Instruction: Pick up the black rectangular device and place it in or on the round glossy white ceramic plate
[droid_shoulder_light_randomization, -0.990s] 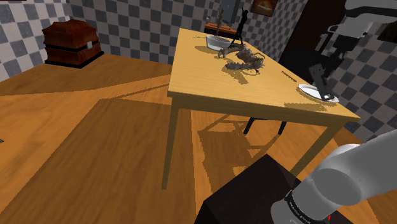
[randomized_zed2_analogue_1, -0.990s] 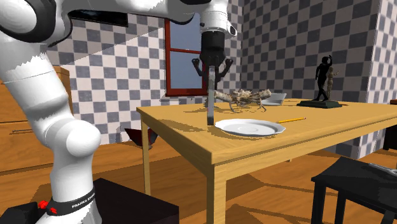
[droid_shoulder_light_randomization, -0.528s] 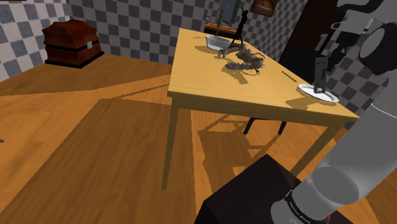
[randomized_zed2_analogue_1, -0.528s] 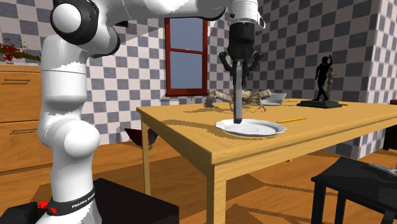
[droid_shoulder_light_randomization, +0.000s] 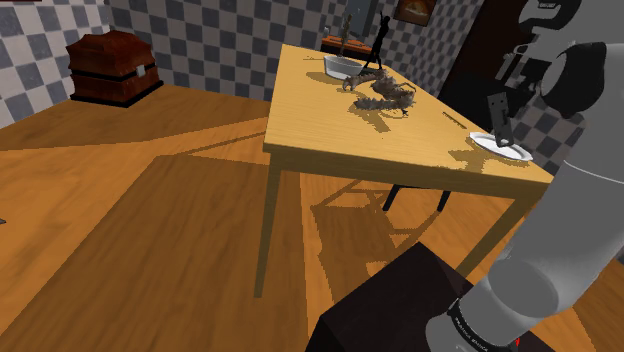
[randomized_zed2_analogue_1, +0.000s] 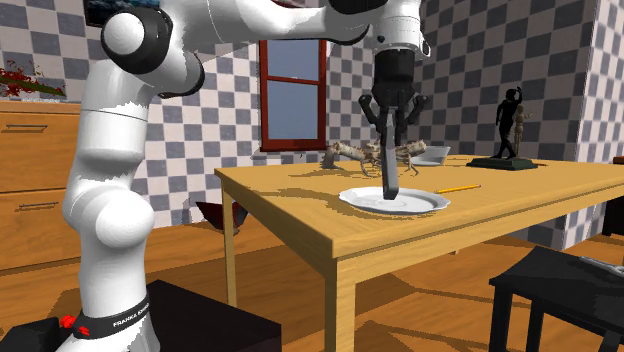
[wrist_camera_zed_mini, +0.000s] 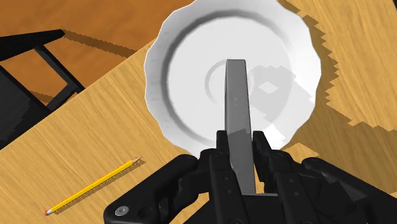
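Hanging end-down from the claw, the flat dark device is clamped by its upper end between the two fingers, which close on it with no gap in the wrist view. Straight below the claw sits the white plate, near the corner of the wooden bench, and the device's lower end points at the plate's middle; whether it touches the plate or hangs just above it, I cannot tell. The pick-up and the carry look done: the device is off the bench and lined up over its target. What is left, as I judge it, is any last bit of lowering, letting go, and drawing the claw clear upward. Standing upright as it does, the device will likely tip flat once released, and should land inside the rim. A yellow pencil lies on the bench off to one side of the claw, well apart from the plate
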